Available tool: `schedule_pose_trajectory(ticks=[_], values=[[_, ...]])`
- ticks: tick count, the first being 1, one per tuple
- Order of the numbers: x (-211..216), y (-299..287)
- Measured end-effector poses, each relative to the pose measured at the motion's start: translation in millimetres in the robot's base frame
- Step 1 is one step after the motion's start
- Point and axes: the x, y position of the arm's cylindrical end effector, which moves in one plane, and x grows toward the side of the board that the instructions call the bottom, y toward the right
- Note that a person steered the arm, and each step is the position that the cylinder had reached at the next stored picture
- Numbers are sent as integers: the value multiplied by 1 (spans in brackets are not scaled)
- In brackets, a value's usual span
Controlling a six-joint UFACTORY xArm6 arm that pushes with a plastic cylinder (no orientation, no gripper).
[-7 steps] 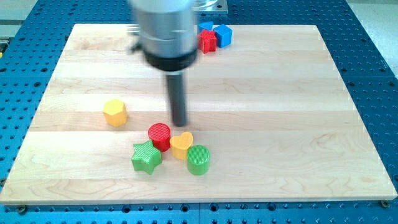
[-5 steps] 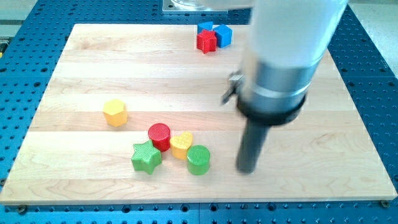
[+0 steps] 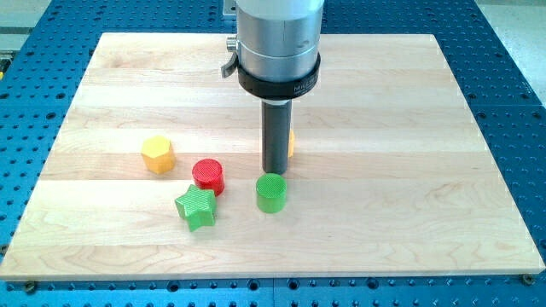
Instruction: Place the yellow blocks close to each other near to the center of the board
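Tool tip (image 3: 274, 170), gripping nothing, hides yellow block (image 3: 292, 143); green cylinder (image 3: 271, 193) just below.

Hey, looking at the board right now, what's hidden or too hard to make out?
- Yellow block behind my rod: only a sliver shows at the rod's right edge in the camera view, so its shape is unreadable.
- My tip: whether it touches that block cannot be told.
- The board's top-centre edge: the arm's body covers it, so any blocks there are unseen.
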Motion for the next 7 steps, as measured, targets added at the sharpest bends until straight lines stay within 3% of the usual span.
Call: schedule_pose_trajectory(ticks=[1,3,4,6,7], values=[[12,53],[-2,-7],[-24,56],[-12,-135],[1,-59]])
